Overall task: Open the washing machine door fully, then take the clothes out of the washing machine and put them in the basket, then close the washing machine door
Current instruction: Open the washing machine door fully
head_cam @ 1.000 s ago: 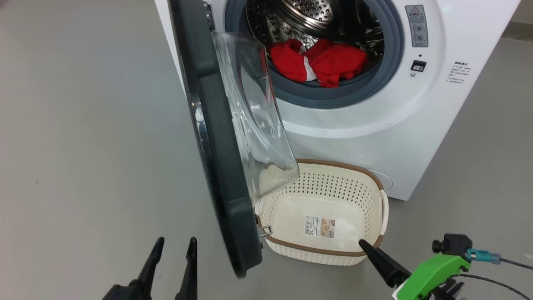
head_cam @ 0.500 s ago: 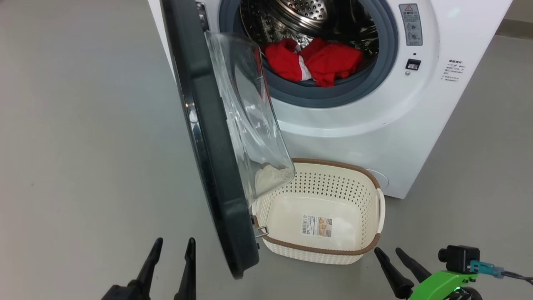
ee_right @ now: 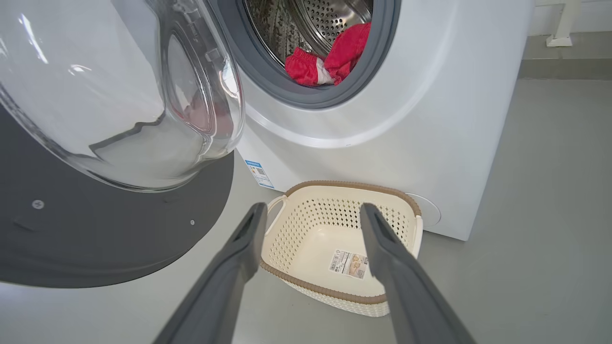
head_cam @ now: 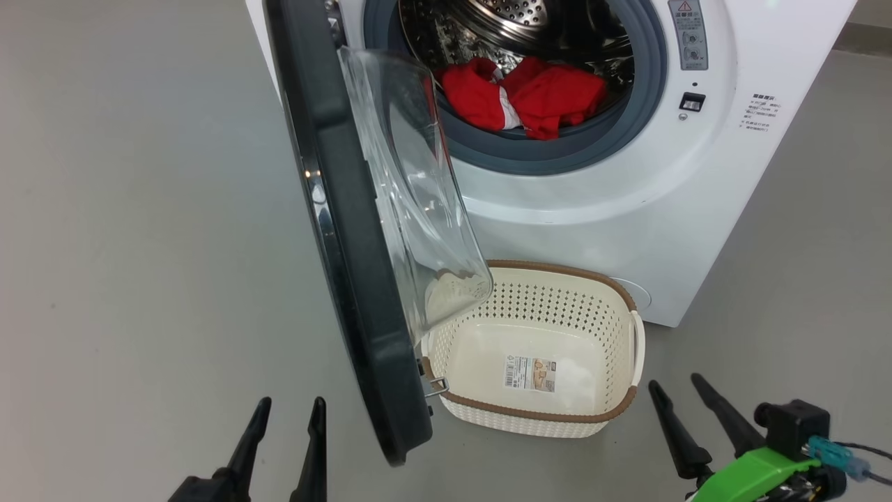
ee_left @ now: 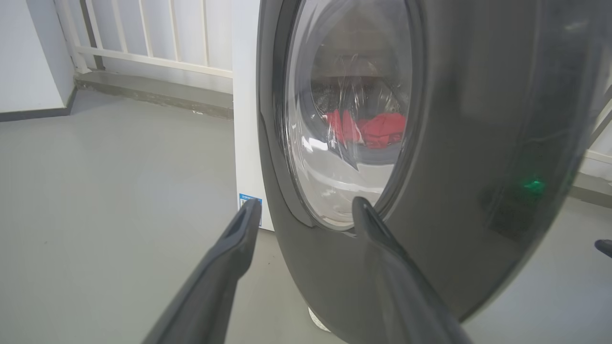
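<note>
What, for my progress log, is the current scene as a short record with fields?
door: washing machine door open, swung out from the washing machine
clothes: red clothes lying inside the drum
basket: basket on the floor before the machine, no clothes in it
left hand: left hand open, empty, by the door's outer face
right hand: right hand open, empty, near the basket

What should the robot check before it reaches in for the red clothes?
1. Washing machine door swung clear of the drum: ok.
2. Door swung as far as it goes: cannot tell.
3. Clothes lying at the drum's front, in sight: ok.
4. Basket upright and empty before the washing machine: ok.
5. Right jaws open, holding nothing: ok.
6. Left jaws open, holding nothing: ok.
</note>
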Tool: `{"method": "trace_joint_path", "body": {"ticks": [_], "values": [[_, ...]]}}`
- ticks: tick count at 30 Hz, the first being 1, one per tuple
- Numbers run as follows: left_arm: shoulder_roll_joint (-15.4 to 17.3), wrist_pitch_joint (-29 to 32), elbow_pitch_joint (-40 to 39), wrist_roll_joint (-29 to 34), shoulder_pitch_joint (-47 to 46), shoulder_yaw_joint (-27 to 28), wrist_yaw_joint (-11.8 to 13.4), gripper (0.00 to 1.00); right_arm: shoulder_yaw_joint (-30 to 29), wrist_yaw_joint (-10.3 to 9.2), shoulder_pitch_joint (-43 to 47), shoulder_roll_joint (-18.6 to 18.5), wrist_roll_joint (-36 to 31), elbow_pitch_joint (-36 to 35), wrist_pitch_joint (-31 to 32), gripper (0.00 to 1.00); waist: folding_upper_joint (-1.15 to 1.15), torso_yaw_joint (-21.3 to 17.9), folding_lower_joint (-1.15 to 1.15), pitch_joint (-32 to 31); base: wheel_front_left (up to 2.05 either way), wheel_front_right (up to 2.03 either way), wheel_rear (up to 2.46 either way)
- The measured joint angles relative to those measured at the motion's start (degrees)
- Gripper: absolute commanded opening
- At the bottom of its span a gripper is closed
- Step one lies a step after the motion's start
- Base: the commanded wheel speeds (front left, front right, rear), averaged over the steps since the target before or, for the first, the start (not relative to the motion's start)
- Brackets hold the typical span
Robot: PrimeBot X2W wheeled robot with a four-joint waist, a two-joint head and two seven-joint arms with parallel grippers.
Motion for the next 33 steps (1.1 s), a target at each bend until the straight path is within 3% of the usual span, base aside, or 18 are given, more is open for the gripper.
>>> {"method": "trace_joint_path", "body": {"ticks": [6,13,32,33], "values": [[0.0,0.0,-0.08,-0.01,-0.01,0.04,0.0,1.0,-7.78,0.0,4.07,3.64,-8.56,-5.83,0.0,1.0,0.0,0.05,0.0,0.04,0.0,0.0,0.0],[0.0,0.0,-0.34,-0.01,-0.01,0.12,0.0,1.0,-13.4,0.01,7.9,7.01,-13.58,-11.05,-0.1,1.0,0.0,0.04,0.0,-0.02,0.0,0.0,0.0],[0.0,0.0,-0.69,0.35,-0.01,0.08,-0.41,1.0,-15.29,0.01,10.07,8.44,-15.86,-11.72,-0.1,1.0,0.0,-0.02,0.0,-0.45,0.0,0.0,0.0],[0.0,0.0,-0.79,0.4,-0.01,0.08,-0.41,0.55,-15.29,0.01,10.11,8.45,-15.86,-11.72,-0.1,1.0,0.0,0.0,0.0,-0.45,0.0,0.0,0.0]]}}
